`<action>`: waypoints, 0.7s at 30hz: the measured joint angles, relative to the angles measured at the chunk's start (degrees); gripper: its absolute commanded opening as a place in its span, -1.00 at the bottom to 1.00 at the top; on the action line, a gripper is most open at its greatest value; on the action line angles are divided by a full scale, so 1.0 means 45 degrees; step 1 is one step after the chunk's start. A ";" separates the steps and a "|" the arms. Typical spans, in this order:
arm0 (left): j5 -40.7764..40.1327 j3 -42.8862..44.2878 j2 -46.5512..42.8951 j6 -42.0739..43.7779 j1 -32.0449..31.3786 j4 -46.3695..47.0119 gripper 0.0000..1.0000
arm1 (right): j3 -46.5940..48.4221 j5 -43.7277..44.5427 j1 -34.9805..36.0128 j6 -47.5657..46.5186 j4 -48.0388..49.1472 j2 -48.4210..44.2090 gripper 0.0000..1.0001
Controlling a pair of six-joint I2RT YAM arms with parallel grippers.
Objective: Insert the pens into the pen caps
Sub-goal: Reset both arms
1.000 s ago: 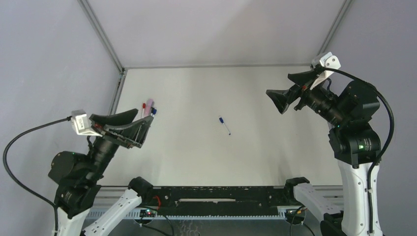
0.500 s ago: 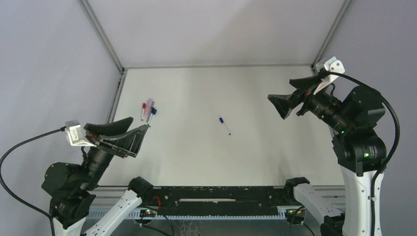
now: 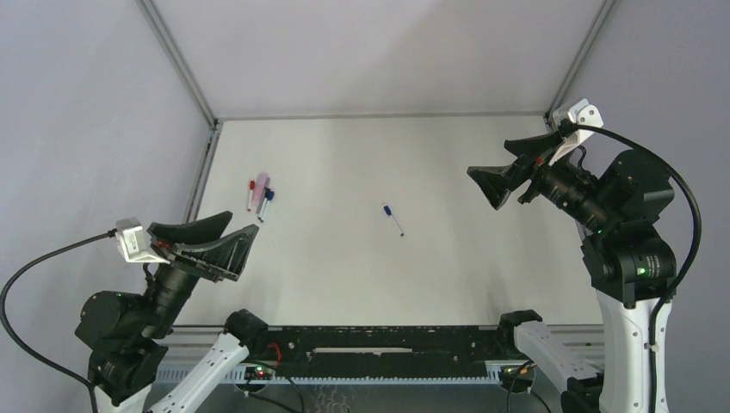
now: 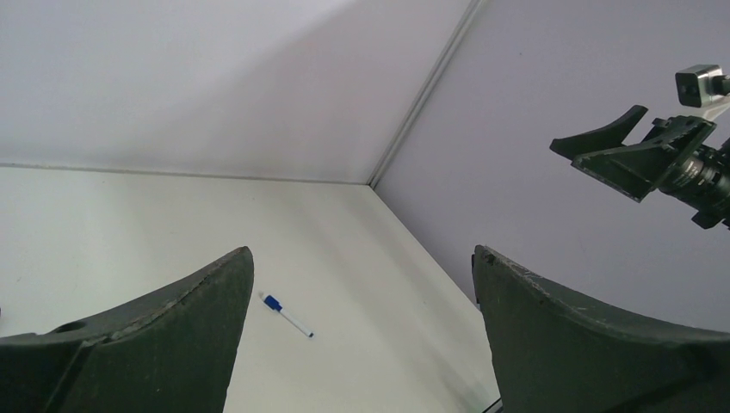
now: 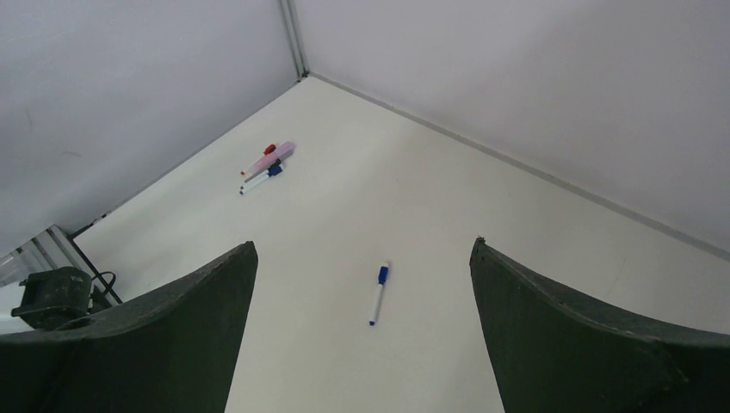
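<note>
From above, both arms are hanging high and well back from the work. The left gripper (image 3: 243, 222) is hovering over the near left of the table (image 3: 448, 258), and the right gripper (image 3: 488, 157) is hovering at the far right, each with its jaws spread wide and holding nothing. A blue pen (image 3: 393, 219) is lying alone near the middle of the table, with what looks like a blue cap (image 3: 387, 208) on its far end. A pen bunch (image 3: 259, 194) of pink, red and blue is lying close together near the left edge. No loose cap is showing, so the capping may be finished or not begun, and I cannot tell which. If any pen is bare, the next move calls for one gripper to come down along a pen and the other to fetch its cap. In the left wrist view the fingers (image 4: 155, 344) are framing only the blue pen (image 4: 287, 315), far below and apart from them, with the right gripper showing at the upper right. In the right wrist view the wide fingers (image 5: 585, 344) are framing that pen (image 5: 378, 294) and the bunch (image 5: 267, 163) beyond it. No tray, cup or box is showing in any view, and everything is lying straight on the table.
</note>
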 measured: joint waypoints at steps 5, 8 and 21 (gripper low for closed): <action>-0.0107 -0.0311 -0.0131 -0.0005 0.0000 -0.0029 1.00 | -0.0102 0.0000 0.0000 0.0068 0.0005 -0.0053 0.99; -0.0107 -0.0685 -0.0257 -0.0058 0.0000 0.0068 1.00 | -0.0185 0.0000 0.0000 0.0092 0.0010 -0.0102 0.99; -0.0112 -0.1613 -0.0641 -0.0350 0.0000 0.0423 1.00 | -0.0588 0.0058 0.0000 0.0087 0.0039 -0.0219 0.99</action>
